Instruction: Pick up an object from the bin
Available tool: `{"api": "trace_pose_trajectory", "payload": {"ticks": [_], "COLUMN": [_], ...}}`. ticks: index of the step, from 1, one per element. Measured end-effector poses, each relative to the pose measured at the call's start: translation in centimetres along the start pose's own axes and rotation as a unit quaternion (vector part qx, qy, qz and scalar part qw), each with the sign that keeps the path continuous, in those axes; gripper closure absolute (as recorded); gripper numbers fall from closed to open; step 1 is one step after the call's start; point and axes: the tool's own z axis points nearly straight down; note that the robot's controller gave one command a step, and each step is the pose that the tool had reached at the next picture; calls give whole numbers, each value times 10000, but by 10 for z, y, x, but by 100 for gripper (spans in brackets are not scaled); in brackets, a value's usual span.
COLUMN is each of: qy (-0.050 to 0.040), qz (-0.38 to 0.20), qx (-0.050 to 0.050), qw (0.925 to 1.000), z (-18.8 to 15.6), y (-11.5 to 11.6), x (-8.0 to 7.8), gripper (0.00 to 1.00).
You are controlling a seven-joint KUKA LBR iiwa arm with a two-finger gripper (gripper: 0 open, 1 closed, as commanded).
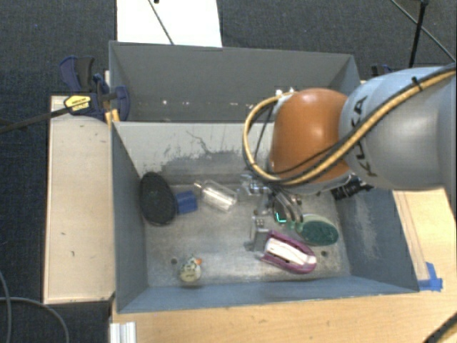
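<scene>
My gripper (274,229) hangs below the orange wrist cover in the right half of the bin, low over the floor. Its two metal fingers stand apart and nothing shows between them, so it is open. Just below and slightly right of the fingertips lies a pink, white and purple oblong thing (289,254); the left finger (256,236) comes down beside its left end. A dark green round disc (318,231) lies just right of the gripper. A clear plastic piece (216,196) rests to the left of the gripper.
A black oval thing (157,199) with a blue block (186,203) beside it lies at the bin's left. A small pale round thing (190,269) sits near the front wall. The arm and its cover hide the bin's right rear floor.
</scene>
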Motion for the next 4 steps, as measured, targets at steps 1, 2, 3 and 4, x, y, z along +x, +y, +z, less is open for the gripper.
{"api": "trace_pose_trajectory", "payload": {"ticks": [1,2,3,4], "qy": [-70,-5,-51,-77], "qz": [-17,-537,-518,-619], "qx": [-27,7,-8,-18], "qw": [10000,9986,9986,9980], "z": [-9,92,86,-67], "y": [99,96,96,130], "x": [-64,-58,-61,-21], "gripper": [0,0,100,100]}}
